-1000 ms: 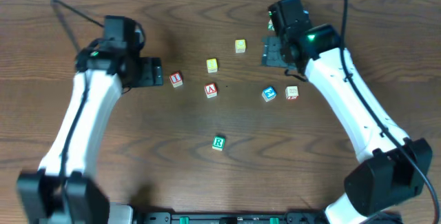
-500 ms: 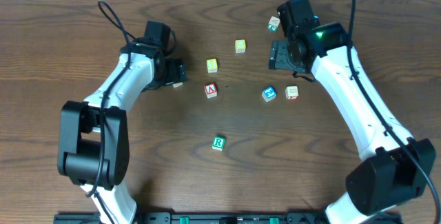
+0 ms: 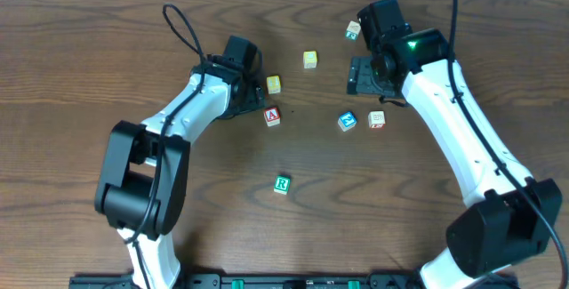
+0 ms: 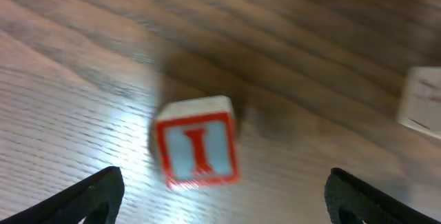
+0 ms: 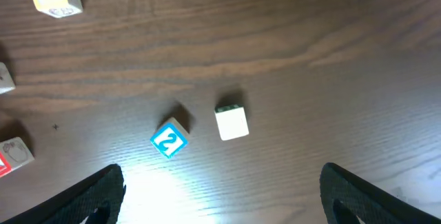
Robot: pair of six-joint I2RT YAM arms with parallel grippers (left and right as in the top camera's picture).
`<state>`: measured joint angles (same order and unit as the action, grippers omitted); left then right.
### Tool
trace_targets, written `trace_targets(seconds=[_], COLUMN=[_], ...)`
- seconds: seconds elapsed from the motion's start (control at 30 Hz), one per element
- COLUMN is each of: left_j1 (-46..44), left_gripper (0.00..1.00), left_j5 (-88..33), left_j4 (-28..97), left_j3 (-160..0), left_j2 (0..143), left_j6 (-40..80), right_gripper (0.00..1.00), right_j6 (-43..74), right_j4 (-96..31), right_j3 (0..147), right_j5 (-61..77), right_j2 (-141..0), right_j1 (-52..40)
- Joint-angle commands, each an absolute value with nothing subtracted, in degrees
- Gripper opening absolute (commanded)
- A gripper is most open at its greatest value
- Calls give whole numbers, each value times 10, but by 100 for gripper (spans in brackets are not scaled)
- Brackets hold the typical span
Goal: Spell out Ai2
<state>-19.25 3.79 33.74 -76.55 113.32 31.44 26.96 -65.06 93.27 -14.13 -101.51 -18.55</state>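
The I cube (image 4: 198, 141), white face with a red I, lies on the table just ahead of my open left gripper (image 4: 224, 186), between its fingertips' line and apart from them. In the overhead view the left gripper (image 3: 254, 104) hides it. The A cube (image 3: 272, 116) lies right beside that gripper. The blue-and-white 2 cube (image 3: 347, 121) lies to the right; it also shows in the right wrist view (image 5: 169, 141). My right gripper (image 3: 363, 74) is open and empty, above and behind the 2 cube, with its jaws wide (image 5: 220, 189).
The green R cube (image 3: 282, 184) lies nearer the front. Yellow cubes (image 3: 273, 84) (image 3: 309, 59) lie behind the A cube. A pale cube (image 3: 377, 119) sits right of the 2 cube, another (image 3: 353, 29) at the back by the right arm.
My left arm has swung right across the table to beside the A cube, its gripper now over the I cube. The right arm shifted slightly right and then held still.
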Motion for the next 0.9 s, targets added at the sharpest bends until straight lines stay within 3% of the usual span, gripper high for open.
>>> trace_targets(seconds=[0.0, 0.17, 0.37, 0.53, 0.8, 0.87], left_j1=[-185, -183, -183, -183, -183, -183], left_gripper=[95, 93, 68, 63, 65, 56], left_j5=[79, 87, 92, 92, 89, 87], left_j4=[333, 307, 300, 299, 306, 308], left_j3=[-770, -770, -770, -770, -770, -770], left_j2=[1140, 1140, 1140, 1141, 1154, 1154], left_j6=[331, 331, 331, 333, 344, 349], right_gripper=[90, 91, 94, 95, 95, 96], right_j6=[272, 260, 248, 246, 245, 245], right_j4=[-648, -632, -659, -678, -690, -691], right_j3=[933, 933, 933, 933, 933, 933], right_j5=[-146, -146, -146, -146, -146, -146], right_j2=[-997, -952, -905, -886, -873, -873], right_j1=[-183, -165, -121, -102, -99, -99])
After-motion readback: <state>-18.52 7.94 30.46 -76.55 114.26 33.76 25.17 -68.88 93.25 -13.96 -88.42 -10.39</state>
